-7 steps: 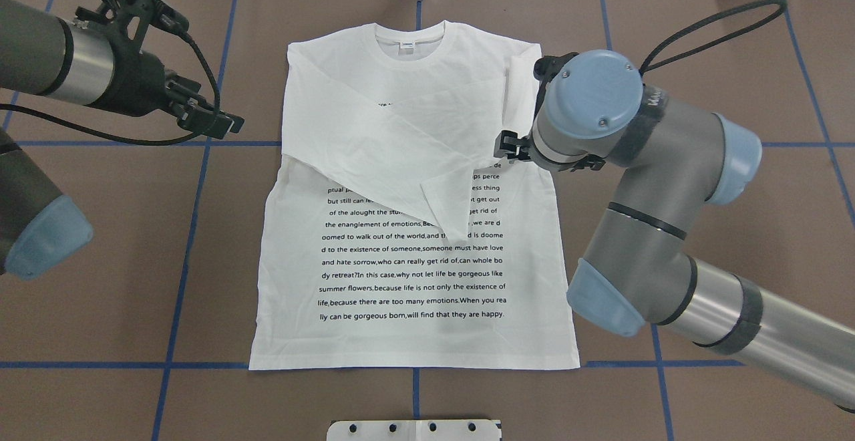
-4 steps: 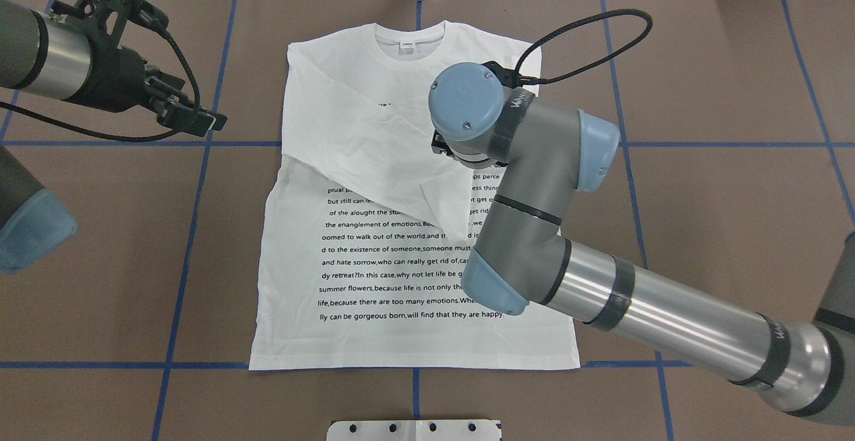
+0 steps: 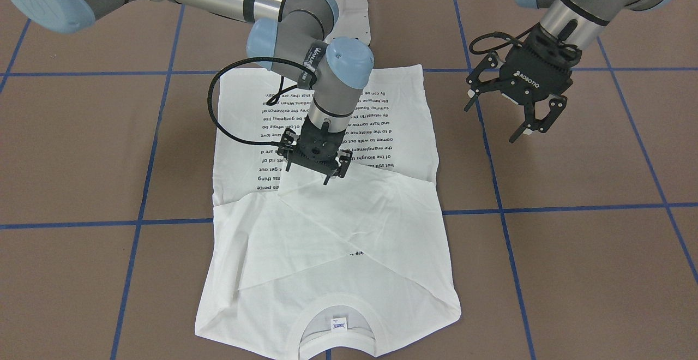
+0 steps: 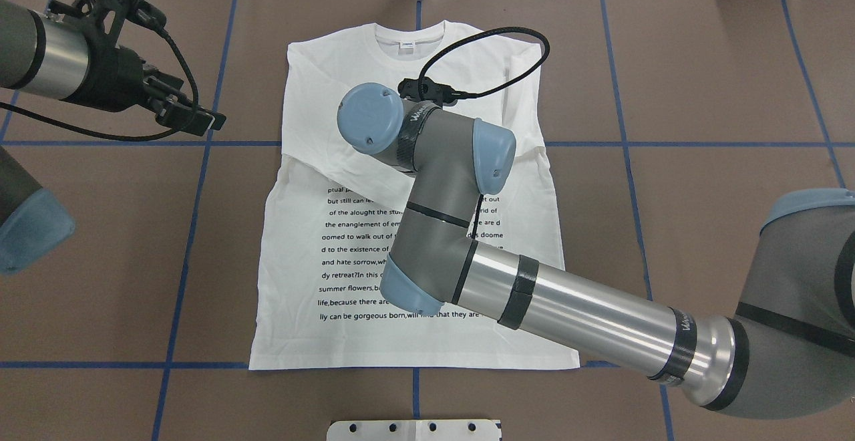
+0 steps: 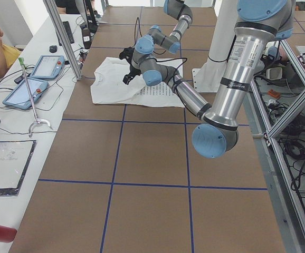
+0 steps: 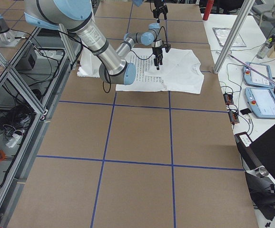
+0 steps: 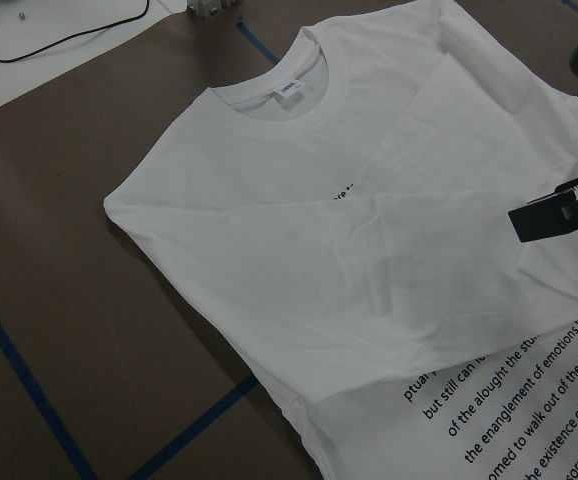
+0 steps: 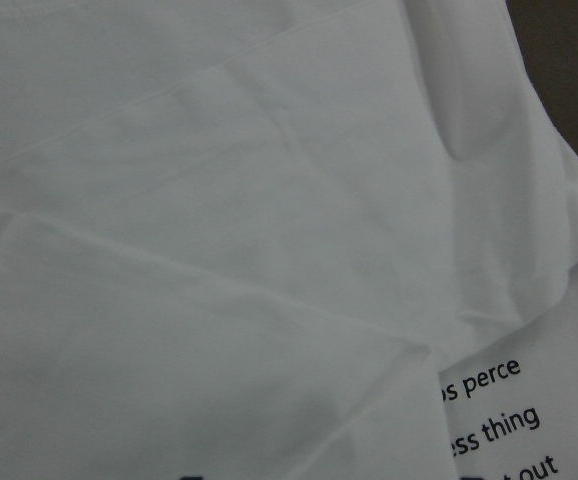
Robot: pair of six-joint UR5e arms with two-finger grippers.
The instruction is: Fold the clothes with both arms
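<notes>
Hanging low over T-shirt point(image 3: 338, 229), right hand point(image 3: 315, 177): grip cannot tell; left hand point(image 3: 491, 125) fingers apart.

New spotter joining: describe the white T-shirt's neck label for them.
Find the white long-sleeved T-shirt on the brown table. At its far end in the overhead view sits the ribbed round collar. Just inside it lies the small white neck label, a tiny rectangle clear of the black printed text lines.

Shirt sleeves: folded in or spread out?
Folded in. Sleeve fabric lies diagonally across the T-shirt chest; none sticks out past its sides. Body itself is spread flat.
</notes>
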